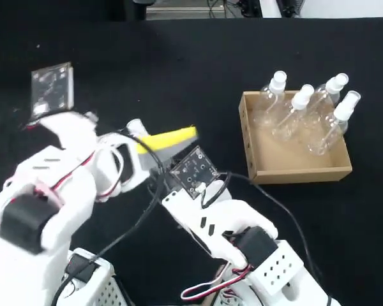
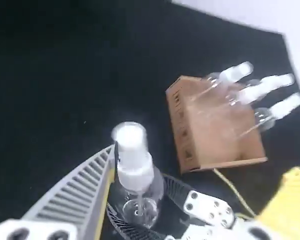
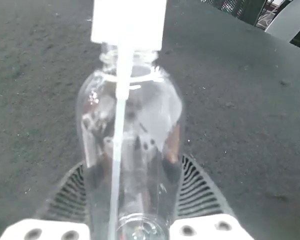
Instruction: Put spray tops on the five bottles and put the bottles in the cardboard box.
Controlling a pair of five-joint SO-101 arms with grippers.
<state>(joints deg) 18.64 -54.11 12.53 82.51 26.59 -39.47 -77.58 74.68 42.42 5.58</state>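
The bottle [image 3: 132, 150] is left clear and its spray top [image 3: 128, 22] done in white. The cardboard box [image 1: 268, 169] is plain brown, the table [image 1: 179, 64] is covered in black, and the arms [image 1: 57, 185] are moulded white with one panel [image 1: 169, 138] coloured yellow.

White plastic arms [image 1: 57, 185] with black motors [image 1: 25, 220] and red-and-black cables [image 1: 204, 290].

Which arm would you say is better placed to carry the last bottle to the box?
Right: its fingers hold the bottle, and the box stands on that arm's side of the table.
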